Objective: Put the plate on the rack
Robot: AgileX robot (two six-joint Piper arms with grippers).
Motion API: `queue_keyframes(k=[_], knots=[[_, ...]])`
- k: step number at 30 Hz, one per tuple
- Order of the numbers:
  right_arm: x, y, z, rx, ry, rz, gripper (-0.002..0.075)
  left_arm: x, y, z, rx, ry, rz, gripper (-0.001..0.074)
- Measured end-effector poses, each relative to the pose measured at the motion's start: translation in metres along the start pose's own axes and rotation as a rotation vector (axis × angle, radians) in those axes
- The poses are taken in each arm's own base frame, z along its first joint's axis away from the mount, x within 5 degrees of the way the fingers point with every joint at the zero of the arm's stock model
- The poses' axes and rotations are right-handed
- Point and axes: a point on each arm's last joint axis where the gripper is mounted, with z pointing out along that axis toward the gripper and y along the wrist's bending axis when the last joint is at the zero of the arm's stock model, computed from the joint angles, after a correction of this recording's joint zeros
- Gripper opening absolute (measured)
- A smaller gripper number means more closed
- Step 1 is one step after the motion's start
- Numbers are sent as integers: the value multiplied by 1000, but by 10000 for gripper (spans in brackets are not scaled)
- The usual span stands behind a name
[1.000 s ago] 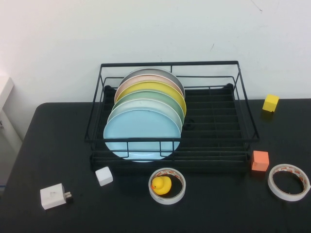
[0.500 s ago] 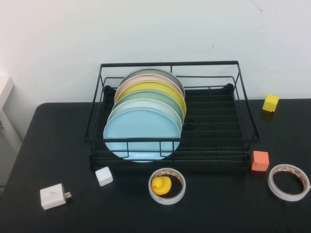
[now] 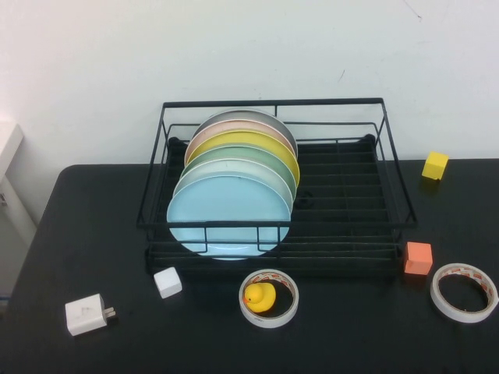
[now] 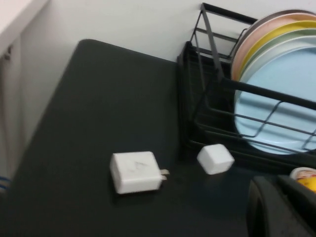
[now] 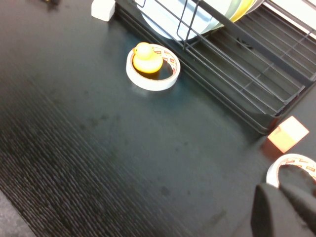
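The light sky-blue plate (image 3: 226,214) stands upright in the black wire rack (image 3: 273,103), at the front of a row of several plates on the rack's left side. It also shows in the left wrist view (image 4: 276,103) and the right wrist view (image 5: 173,19). Neither arm shows in the high view. My left gripper (image 4: 276,185) is shut and empty, high above table level, well short of the rack. My right gripper (image 5: 281,190) is shut and empty, over the table in front of the rack (image 5: 256,74), well above the tape rolls (image 5: 291,170).
Behind the blue plate stand pale mint-white, green, yellow (image 3: 249,144), pink and grey plates. On the table are a white cube (image 3: 167,282), a white charger (image 3: 86,314), a tape roll (image 3: 268,298) around a yellow duck (image 3: 259,296), an orange cube (image 3: 418,258), another tape roll (image 3: 463,292) and a yellow cube (image 3: 435,165).
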Motion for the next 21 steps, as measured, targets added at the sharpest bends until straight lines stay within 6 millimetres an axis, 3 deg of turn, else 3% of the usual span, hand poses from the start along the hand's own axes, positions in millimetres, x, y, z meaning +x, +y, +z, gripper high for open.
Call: queue_keyframes(k=[6, 21], knots=[[0, 0, 0, 0, 0, 0, 0, 0, 2, 0, -30, -7, 131, -2], [0, 0, 0, 0, 0, 0, 0, 0, 2, 0, -31, -8, 135, -1]])
